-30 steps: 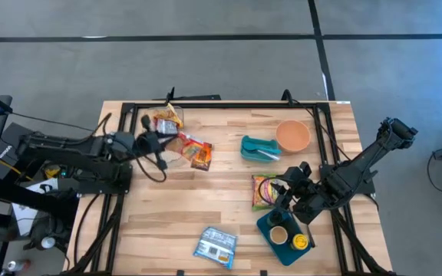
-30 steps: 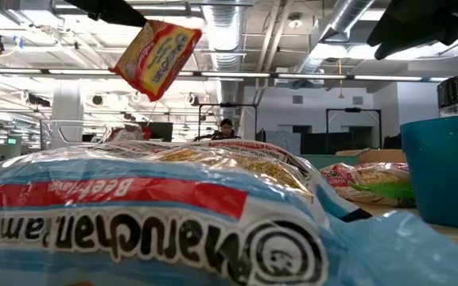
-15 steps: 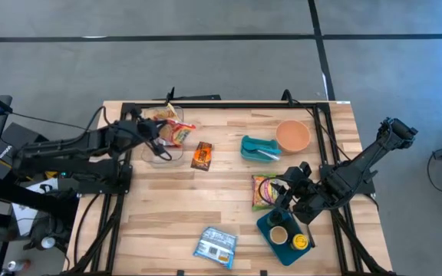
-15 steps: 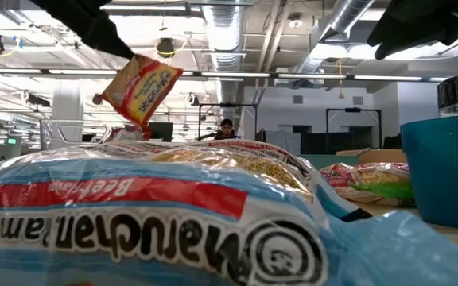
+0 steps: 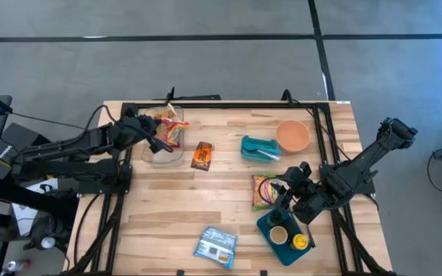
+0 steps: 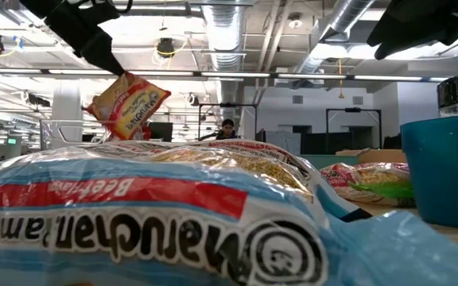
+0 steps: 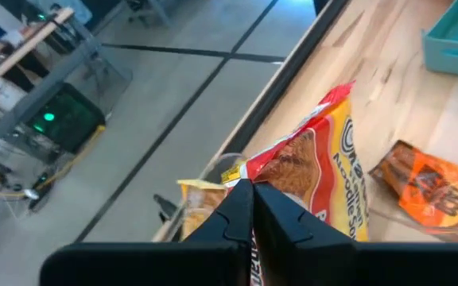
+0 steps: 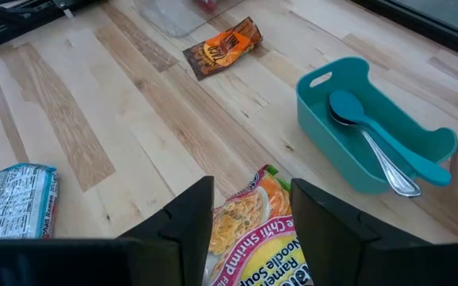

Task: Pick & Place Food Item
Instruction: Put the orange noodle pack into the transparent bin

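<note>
One red-and-yellow noodle packet [image 7: 318, 179] hangs pinched in the clenched left gripper [image 5: 153, 136] above a clear container [image 5: 162, 156] holding another packet [image 5: 163, 116], right gripper [image 8: 251, 208] parted, empty

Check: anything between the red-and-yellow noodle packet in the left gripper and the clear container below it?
Nothing visible. The left gripper holds the red-and-yellow noodle packet over the clear plastic container, which already holds another yellow packet at its far end.
</note>
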Robot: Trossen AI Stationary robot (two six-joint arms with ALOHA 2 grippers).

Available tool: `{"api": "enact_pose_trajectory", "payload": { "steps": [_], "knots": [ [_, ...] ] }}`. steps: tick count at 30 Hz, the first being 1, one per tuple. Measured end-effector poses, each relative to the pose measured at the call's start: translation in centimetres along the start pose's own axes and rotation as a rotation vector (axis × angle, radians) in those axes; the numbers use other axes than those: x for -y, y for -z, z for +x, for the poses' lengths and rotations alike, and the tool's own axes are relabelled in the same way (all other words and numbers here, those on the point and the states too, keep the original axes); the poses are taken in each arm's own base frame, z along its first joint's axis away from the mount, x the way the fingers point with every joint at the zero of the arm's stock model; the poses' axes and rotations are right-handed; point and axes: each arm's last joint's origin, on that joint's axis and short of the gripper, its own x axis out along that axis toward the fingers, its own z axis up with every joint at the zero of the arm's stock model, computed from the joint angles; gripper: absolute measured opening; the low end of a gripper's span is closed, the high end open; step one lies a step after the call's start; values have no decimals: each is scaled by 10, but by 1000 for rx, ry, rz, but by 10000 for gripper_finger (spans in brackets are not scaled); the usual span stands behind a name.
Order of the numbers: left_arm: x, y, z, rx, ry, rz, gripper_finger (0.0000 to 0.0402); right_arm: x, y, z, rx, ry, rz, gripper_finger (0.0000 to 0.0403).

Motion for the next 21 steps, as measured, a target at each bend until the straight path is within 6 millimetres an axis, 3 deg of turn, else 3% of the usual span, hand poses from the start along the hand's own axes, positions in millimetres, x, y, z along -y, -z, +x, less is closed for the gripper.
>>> {"api": "enact_pose_trajectory", "payload": {
  "steps": [8,21],
  "knots": [
    [13,23,13,-59,18,-1,0,0,0,0,0,0,0,161],
    [24,41,26,-34,-42,-84,0,0,0,0,0,0,0,161]
  ]
}}
